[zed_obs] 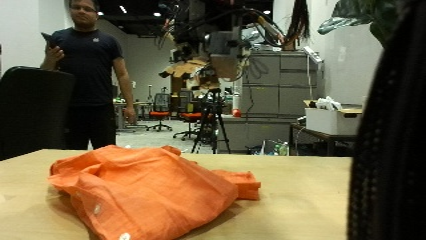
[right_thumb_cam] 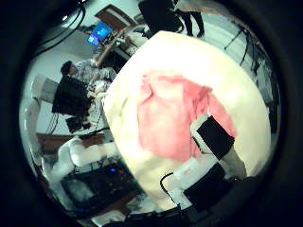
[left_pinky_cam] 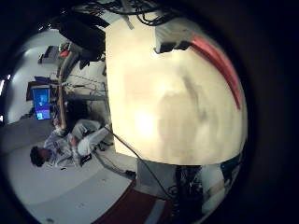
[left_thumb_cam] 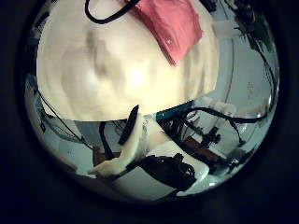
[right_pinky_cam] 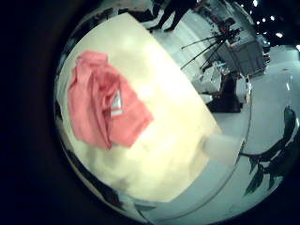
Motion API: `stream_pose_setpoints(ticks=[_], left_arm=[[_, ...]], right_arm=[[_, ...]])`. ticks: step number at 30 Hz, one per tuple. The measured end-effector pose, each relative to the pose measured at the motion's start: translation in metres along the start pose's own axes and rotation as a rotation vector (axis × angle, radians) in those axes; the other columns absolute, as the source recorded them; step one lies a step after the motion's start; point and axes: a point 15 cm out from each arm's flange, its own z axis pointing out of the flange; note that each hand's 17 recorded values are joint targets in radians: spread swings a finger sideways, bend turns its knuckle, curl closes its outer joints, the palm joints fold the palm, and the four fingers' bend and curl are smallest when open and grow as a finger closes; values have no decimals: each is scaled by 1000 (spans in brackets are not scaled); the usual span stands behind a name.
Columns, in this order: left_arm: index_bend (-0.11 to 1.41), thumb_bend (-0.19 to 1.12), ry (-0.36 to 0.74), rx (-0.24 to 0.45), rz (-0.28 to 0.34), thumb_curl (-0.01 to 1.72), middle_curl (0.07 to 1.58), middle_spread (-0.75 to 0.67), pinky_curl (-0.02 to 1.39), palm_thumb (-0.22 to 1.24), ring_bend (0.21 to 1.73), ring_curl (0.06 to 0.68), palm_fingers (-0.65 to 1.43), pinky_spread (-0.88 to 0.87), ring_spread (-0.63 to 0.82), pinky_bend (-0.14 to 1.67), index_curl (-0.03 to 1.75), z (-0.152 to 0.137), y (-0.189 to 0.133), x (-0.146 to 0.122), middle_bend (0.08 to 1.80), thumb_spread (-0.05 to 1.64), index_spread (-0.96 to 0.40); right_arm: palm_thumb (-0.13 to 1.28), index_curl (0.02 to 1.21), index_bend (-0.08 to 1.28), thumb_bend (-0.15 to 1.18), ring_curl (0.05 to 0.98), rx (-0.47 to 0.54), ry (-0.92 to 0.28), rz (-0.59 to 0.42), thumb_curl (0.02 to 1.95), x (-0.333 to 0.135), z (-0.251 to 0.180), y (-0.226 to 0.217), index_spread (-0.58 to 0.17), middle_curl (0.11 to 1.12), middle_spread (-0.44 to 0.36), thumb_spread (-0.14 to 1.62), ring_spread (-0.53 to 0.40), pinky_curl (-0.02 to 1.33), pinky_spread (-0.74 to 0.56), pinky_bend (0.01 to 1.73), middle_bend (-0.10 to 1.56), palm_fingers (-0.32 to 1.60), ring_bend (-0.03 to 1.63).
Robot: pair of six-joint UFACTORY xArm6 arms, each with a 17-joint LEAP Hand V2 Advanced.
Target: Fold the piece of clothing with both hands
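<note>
An orange piece of clothing (zed_obs: 147,190) lies crumpled in a loose heap on the pale wooden table (zed_obs: 306,215). The right thumb side palm view shows the clothing (right_thumb_cam: 170,118) spread below my right hand (right_thumb_cam: 210,156), whose fingers (right_thumb_cam: 216,137) are relaxed and hold nothing, well above the table. The right little finger side palm view shows the clothing (right_pinky_cam: 103,98) too. My left hand (left_pinky_cam: 173,43) is open above bare table (left_pinky_cam: 168,103), off to the side of the clothing (left_thumb_cam: 173,28), whose edge (left_pinky_cam: 222,65) shows there.
A black chair (zed_obs: 33,105) stands behind the table's far edge. A dark upright shape (zed_obs: 400,130) fills the outside view's edge close to the camera. Bare tabletop (right_pinky_cam: 178,122) surrounds the clothing.
</note>
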Motion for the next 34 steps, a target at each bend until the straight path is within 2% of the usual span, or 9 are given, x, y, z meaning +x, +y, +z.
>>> stream_pose_setpoints(ticks=[4, 9, 13, 18, 24, 34], left_arm=[[166, -14, 23, -7, 40, 261, 306, 287, 310, 373, 523, 217, 14, 367, 489, 430, 285, -22, 2, 35, 194, 1169, 108], [168, -13, 42, -10, 86, 263, 311, 276, 307, 396, 507, 212, 28, 363, 490, 415, 293, -42, 0, 81, 193, 1175, 107], [163, -15, 38, -20, 118, 261, 313, 275, 307, 404, 504, 211, 39, 358, 491, 407, 295, -49, 4, 109, 196, 1183, 108], [167, -14, 36, -45, 126, 260, 315, 275, 307, 411, 498, 208, 46, 357, 492, 398, 299, -52, 13, 138, 193, 1191, 108], [161, -12, 42, -44, 61, 261, 315, 280, 308, 429, 494, 207, 51, 356, 492, 390, 299, -47, 8, 130, 192, 1195, 106], [160, -14, 148, -21, 28, 265, 328, 243, 303, 464, 483, 205, 83, 340, 479, 369, 296, -50, 10, 137, 210, 1198, 96]], right_arm=[[834, 392, 338, -24, 269, -34, -8, 80, 490, 16, -46, 58, -388, 357, 67, 1347, 214, 355, 409, 346, 350, 32, 420], [742, 373, 283, -20, 256, -204, -74, 117, 436, -4, -46, 128, -390, 343, 73, 1373, 225, 333, 411, 294, 301, 56, 371], [684, 364, 244, -16, 248, -229, -79, 159, 395, -16, -52, 157, -392, 335, 76, 1398, 226, 320, 409, 253, 262, 90, 340], [658, 356, 206, -11, 249, -284, -92, 188, 366, -33, -38, 203, -386, 334, 78, 1413, 219, 307, 404, 202, 248, 166, 348], [648, 357, 193, -8, 244, -240, -77, 196, 341, -43, -47, 219, -381, 336, 77, 1426, 217, 294, 402, 178, 233, 196, 324], [654, 364, 196, -6, 244, -253, -82, 195, 316, -47, -40, 232, -370, 349, 68, 1433, 212, 253, 397, 162, 253, 243, 309]])
